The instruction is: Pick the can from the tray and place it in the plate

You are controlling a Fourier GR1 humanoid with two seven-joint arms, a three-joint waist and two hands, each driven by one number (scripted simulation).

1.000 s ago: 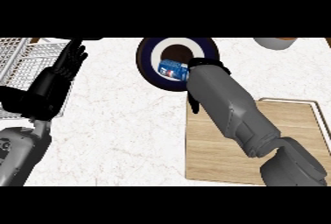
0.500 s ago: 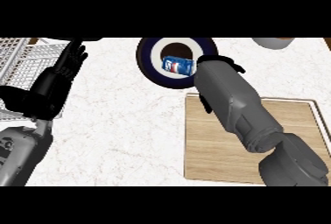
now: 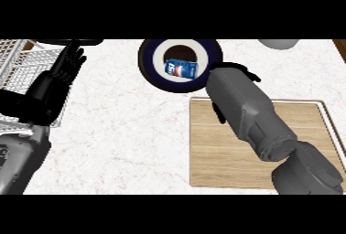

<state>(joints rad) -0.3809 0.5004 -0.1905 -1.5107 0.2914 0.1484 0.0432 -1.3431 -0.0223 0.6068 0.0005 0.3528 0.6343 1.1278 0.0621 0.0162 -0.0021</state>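
The blue and white can lies on its side across the dark brown centre and white ring of the dark-rimmed plate at the counter's back. My right hand is just right of the can, a small gap apart, mostly hidden behind its own grey forearm. What shows of it looks relaxed, the thumb sticks out sideways, and it holds nothing. The wooden tray lies under that forearm with nothing on it. My left hand rests open at the left, fingers up.
A white wire dish rack stands at the far left, partly behind my left hand. A grey bowl sits at the back right edge. Bare marble counter stretches between the rack and the tray.
My right hand has drawn back to the right, off the plate, uncovering the can, which stays lying in the plate. The left hand has not moved.
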